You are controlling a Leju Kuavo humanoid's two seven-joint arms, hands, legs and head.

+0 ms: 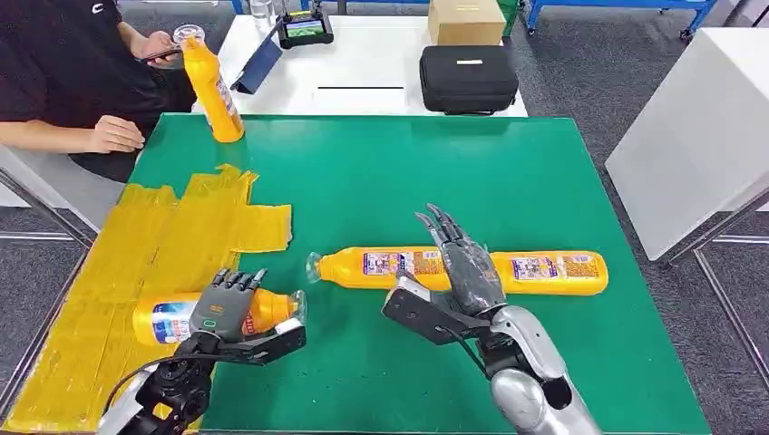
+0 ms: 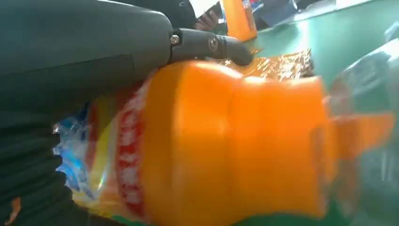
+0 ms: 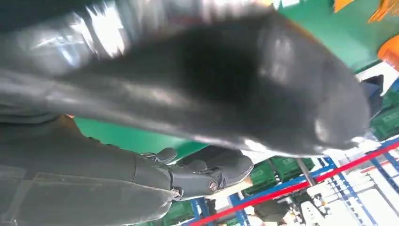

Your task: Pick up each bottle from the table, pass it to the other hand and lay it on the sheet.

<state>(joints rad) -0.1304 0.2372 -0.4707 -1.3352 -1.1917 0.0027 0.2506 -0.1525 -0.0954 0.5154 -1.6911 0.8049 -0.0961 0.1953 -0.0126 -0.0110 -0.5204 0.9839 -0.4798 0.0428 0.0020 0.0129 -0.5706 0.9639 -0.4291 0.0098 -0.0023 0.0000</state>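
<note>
While the left hand (image 1: 228, 304) is open over it, an orange bottle (image 1: 172, 317) lies on its side at about 8 o'clock on the table, long axis running roughly 9 to 3, its clear cap toward 3 o'clock and just past the edge of the yellow sheet (image 1: 154, 245); its base end rests over the sheet. In the left wrist view the fingers (image 2: 207, 44) extend straight over the bottle's shoulder.

A second orange bottle (image 1: 535, 270) lies flat on the green table (image 1: 390, 172) near the centre, slightly toward 4 o'clock, also lying 9 to 3, cap pointing to 9 o'clock. The right hand (image 1: 462, 267) hovers over or rests on its middle, fingers spread and extended toward 12 o'clock, holding nothing; contact cannot be judged.

A third orange bottle (image 1: 211, 86) stands upright at 11 o'clock by the table's far edge. A seated person (image 1: 63, 63) in a dark shirt is beside it, one hand on the table edge.

Beyond, a white table (image 1: 363, 68) carries a black case (image 1: 468, 79), a cardboard box (image 1: 465, 20) and a small screen device (image 1: 305, 27). Grey carpet (image 1: 580, 63) surrounds the tables.
</note>
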